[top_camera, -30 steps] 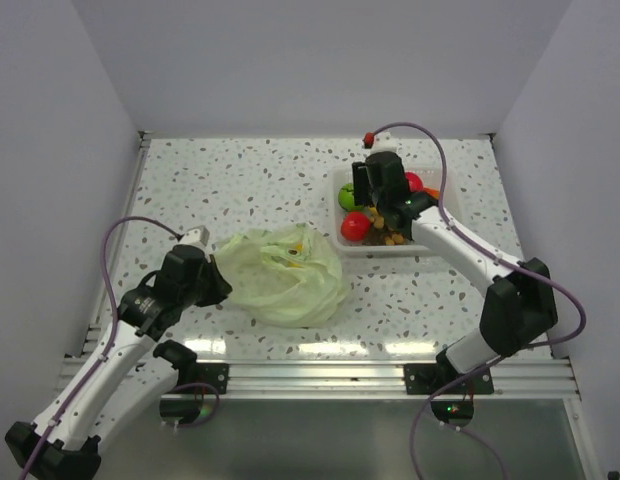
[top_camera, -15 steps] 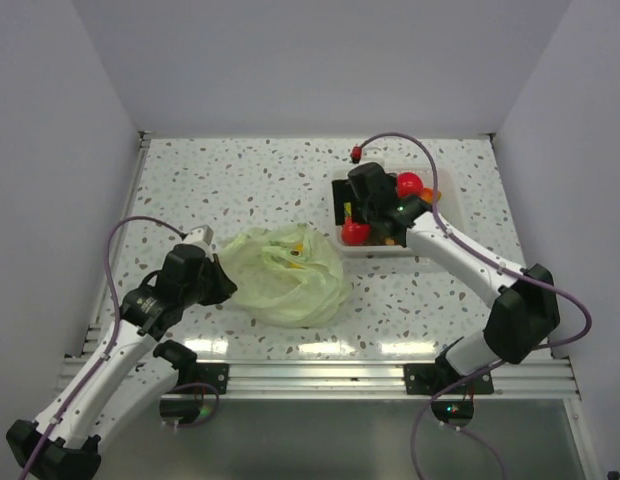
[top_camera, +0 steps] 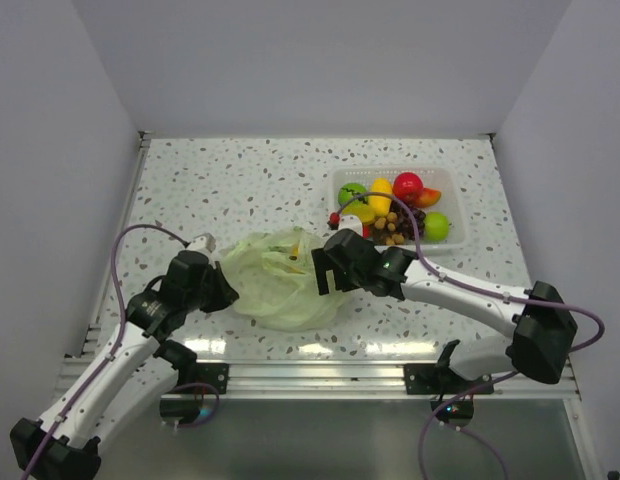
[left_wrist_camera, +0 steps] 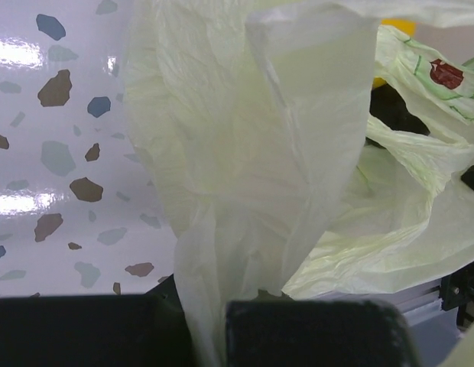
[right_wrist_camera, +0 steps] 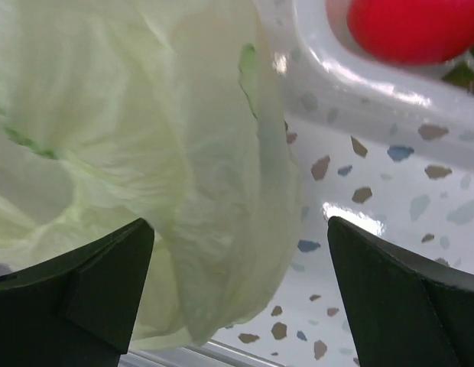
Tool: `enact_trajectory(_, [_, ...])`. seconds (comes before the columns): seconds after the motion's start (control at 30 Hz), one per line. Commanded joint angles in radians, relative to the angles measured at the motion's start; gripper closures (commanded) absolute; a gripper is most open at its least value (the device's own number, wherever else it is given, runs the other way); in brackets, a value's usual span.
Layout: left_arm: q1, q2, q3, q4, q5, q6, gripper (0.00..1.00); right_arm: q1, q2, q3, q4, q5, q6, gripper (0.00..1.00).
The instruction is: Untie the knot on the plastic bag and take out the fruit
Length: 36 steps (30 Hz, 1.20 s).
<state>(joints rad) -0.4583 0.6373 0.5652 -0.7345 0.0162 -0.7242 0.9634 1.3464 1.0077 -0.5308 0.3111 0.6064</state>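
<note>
pale green bag (top_camera: 275, 280), worked from both sides
left gripper (top_camera: 218, 290) pinches its plastic; right gripper (top_camera: 325, 270) hangs spread open at its right edge, near the tray (top_camera: 461, 215).

The plastic bag (top_camera: 280, 285) is pale green, thin and crumpled. It lies slumped on the speckled tabletop (top_camera: 220, 190), left of centre in the overhead view. Its left edge is gathered into a narrow strip (left_wrist_camera: 210, 290). The mouth gapes at the bag's upper side, and a yellow piece (top_camera: 296, 253) shows inside it. More fruit lies in the clear tray (top_camera: 458, 200) at the upper right: a round red one (top_camera: 408, 185), a yellow pear-like piece (top_camera: 379, 193) and a dark grape bunch (top_camera: 410, 214).
</note>
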Motion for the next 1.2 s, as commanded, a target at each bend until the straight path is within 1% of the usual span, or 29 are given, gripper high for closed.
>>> enact_trajectory(0.0, [0.004, -0.019, -0.025, 0.04, 0.021, -0.032, 1.0, 0.015, 0.01, -0.037, -0.026, 0.017, 0.092, 0.01])
enact_trajectory(0.03, [0.004, -0.021, -0.03, 0.04, 0.024, -0.035, 1.0, 0.014, 0.017, -0.041, -0.02, 0.017, 0.087, 0.01])
enact_trajectory(0.07, [0.004, -0.024, -0.037, 0.044, 0.025, -0.038, 1.0, 0.015, 0.031, -0.038, -0.003, 0.0, 0.063, 0.05])
enact_trajectory(0.1, [0.004, -0.025, -0.039, 0.046, 0.03, -0.044, 1.0, 0.015, 0.042, -0.029, 0.006, -0.015, 0.044, 0.25])
enact_trajectory(0.17, [0.004, -0.024, -0.045, 0.047, 0.039, -0.052, 1.0, 0.024, 0.063, 0.043, 0.02, -0.07, -0.014, 0.61])
enact_trajectory(0.2, [0.004, -0.024, -0.044, 0.047, 0.041, -0.053, 1.0, 0.031, 0.072, 0.081, 0.018, -0.134, -0.029, 0.8])
enact_trajectory(0.23, [0.004, -0.025, -0.047, 0.046, 0.041, -0.057, 1.0, 0.043, 0.08, 0.179, 0.011, -0.154, -0.043, 0.99])
enact_trajectory(0.27, [0.004, -0.025, -0.05, 0.046, 0.041, -0.058, 1.0, 0.058, 0.094, 0.236, -0.018, -0.165, -0.075, 1.0])
enact_trajectory(0.3, [0.004, -0.028, -0.05, 0.046, 0.038, -0.064, 1.0, 0.11, 0.126, 0.359, -0.037, -0.174, -0.094, 1.0])
enact_trajectory(0.37, [0.004, -0.03, -0.056, 0.044, 0.033, -0.07, 1.0, 0.176, 0.169, 0.483, -0.102, -0.156, -0.149, 1.0])
enact_trajectory(0.4, [0.004, -0.03, -0.057, 0.043, 0.03, -0.075, 1.0, 0.243, 0.213, 0.579, -0.122, -0.144, -0.169, 1.0])
enact_trajectory(0.47, [0.004, -0.03, -0.054, 0.043, 0.022, -0.08, 1.0, 0.287, 0.241, 0.629, -0.179, -0.08, -0.204, 1.0])
enact_trajectory(0.53, [0.004, -0.031, -0.053, 0.043, 0.016, -0.083, 1.0, 0.296, 0.228, 0.553, -0.169, -0.035, -0.189, 1.0])
enact_trajectory(0.6, [0.004, -0.039, -0.048, 0.029, 0.005, -0.089, 1.0, 0.287, 0.186, 0.439, -0.072, 0.002, -0.157, 1.0])
enact_trajectory(0.63, [0.004, -0.045, -0.044, 0.023, -0.01, -0.09, 1.0, 0.279, 0.165, 0.31, -0.034, 0.014, -0.139, 1.0])
enact_trajectory(0.67, [0.004, -0.057, -0.044, 0.009, -0.013, -0.093, 1.0, 0.25, 0.124, 0.248, 0.026, 0.011, -0.081, 1.0])
enact_trajectory(0.7, [0.004, -0.065, -0.042, 0.006, -0.013, -0.095, 1.0, 0.232, 0.106, 0.126, 0.058, -0.001, -0.048, 1.0])
enact_trajectory(0.77, [0.004, -0.079, -0.037, -0.006, -0.047, -0.101, 1.0, 0.183, 0.053, 0.011, 0.135, 0.005, 0.033, 1.0])
enact_trajectory(0.8, [0.004, -0.08, -0.037, -0.006, -0.048, -0.103, 1.0, 0.163, 0.037, -0.076, 0.141, 0.008, 0.058, 0.99])
enact_trajectory(0.87, [0.004, -0.079, -0.039, -0.006, -0.045, -0.101, 1.0, 0.121, 0.005, -0.135, 0.123, 0.031, 0.111, 0.86])
enact_trajectory(0.9, [0.004, -0.076, -0.039, -0.006, -0.041, -0.103, 1.0, 0.115, -0.003, -0.153, 0.1, 0.052, 0.121, 0.67])
enact_trajectory(0.93, [0.004, -0.074, -0.036, -0.008, -0.036, -0.101, 1.0, 0.113, -0.01, -0.149, 0.071, 0.072, 0.127, 0.56])
enact_trajectory(0.97, [0.004, -0.073, -0.036, -0.008, -0.035, -0.098, 1.0, 0.115, -0.018, -0.135, 0.007, 0.088, 0.121, 0.45])
enact_trajectory(1.0, [0.004, -0.074, -0.033, -0.008, -0.029, -0.096, 1.0, 0.115, -0.036, -0.092, -0.012, 0.104, 0.107, 0.37])
enact_trajectory(1.03, [0.004, -0.073, -0.025, -0.008, -0.024, -0.095, 1.0, 0.12, -0.047, -0.066, -0.032, 0.099, 0.084, 0.26])
enact_trajectory(1.07, [0.004, -0.071, -0.021, -0.011, -0.021, -0.09, 1.0, 0.136, -0.058, -0.038, -0.058, 0.097, 0.041, 0.23])
enact_trajectory(1.1, [0.004, -0.071, -0.013, -0.016, -0.021, -0.09, 1.0, 0.15, -0.078, 0.024, -0.061, 0.097, 0.018, 0.2])
enact_trajectory(1.13, [0.004, -0.07, -0.001, -0.022, -0.021, -0.089, 1.0, 0.164, -0.082, 0.058, -0.063, 0.092, -0.026, 0.14])
enact_trajectory(1.17, [0.004, -0.07, 0.002, -0.026, -0.021, -0.086, 1.0, 0.193, -0.085, 0.095, -0.07, 0.098, -0.04, 0.13])
